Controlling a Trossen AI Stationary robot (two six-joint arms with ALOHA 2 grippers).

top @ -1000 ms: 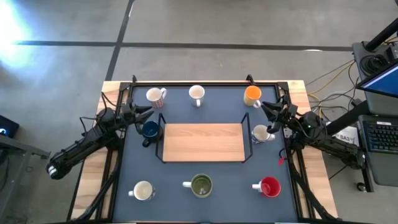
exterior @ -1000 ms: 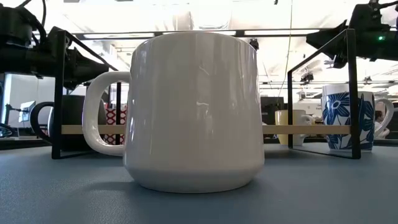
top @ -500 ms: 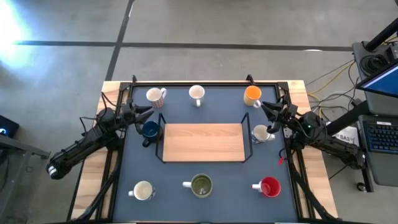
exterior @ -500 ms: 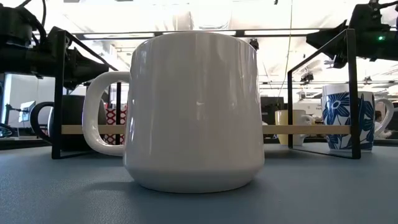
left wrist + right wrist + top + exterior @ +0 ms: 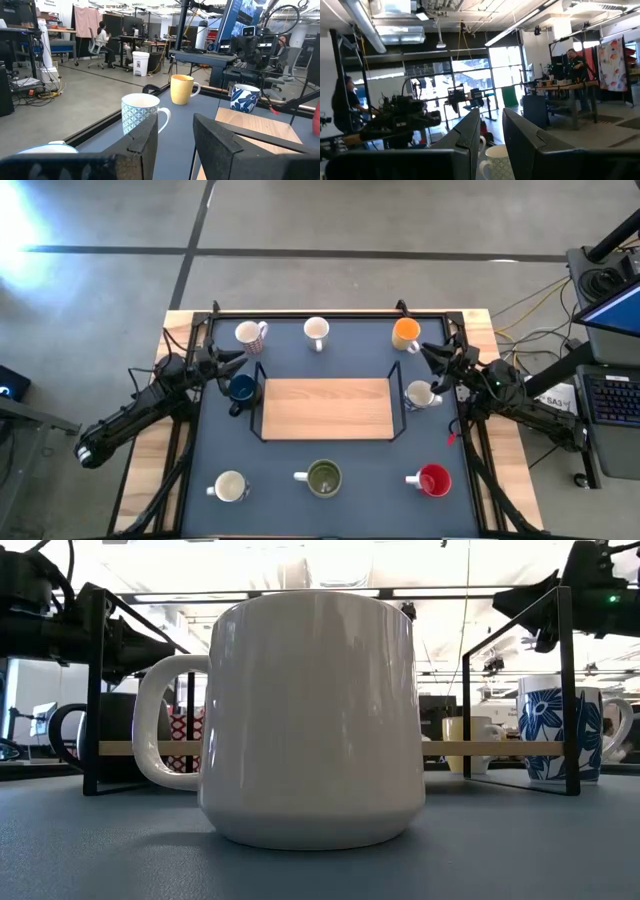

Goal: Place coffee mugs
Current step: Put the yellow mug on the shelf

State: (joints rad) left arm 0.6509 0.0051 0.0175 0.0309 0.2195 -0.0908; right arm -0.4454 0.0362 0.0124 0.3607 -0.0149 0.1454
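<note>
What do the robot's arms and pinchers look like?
Both arms are dark and made of jointed links, with thin black cables running along them. The left gripper and the right gripper each have two flat, dark, wedge-shaped fingers. No markings show.

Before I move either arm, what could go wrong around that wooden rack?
1. The left end effector hangs open just above the dark blue mug, beside the rack's black frame post; a careless descent might clip that frame.
2. The right end effector sits between the orange mug and the blue-patterned mug; a swing could knock either over.
</note>
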